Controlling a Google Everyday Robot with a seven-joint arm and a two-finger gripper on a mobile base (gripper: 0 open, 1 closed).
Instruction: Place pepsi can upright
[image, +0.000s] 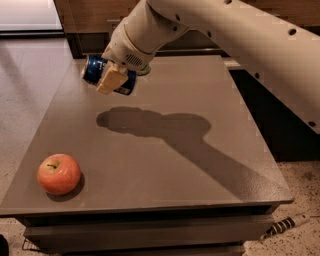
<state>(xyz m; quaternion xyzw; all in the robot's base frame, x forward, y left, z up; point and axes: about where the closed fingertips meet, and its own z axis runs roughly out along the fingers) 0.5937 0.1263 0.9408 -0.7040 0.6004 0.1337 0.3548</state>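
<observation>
The pepsi can (96, 70) is dark blue with silver ends. It lies on its side in the air, held above the far left part of the grey table (165, 165). My gripper (113, 79) is shut on the can, with a tan finger pad (112, 80) across its front. The can hangs well above the table top, and its shadow falls on the table below and to the right. The white arm reaches in from the upper right.
A red apple (58, 173) sits near the table's front left corner. A dark counter stands behind the table. Pale floor lies to the left, and a cable end (285, 225) lies on the floor at the lower right.
</observation>
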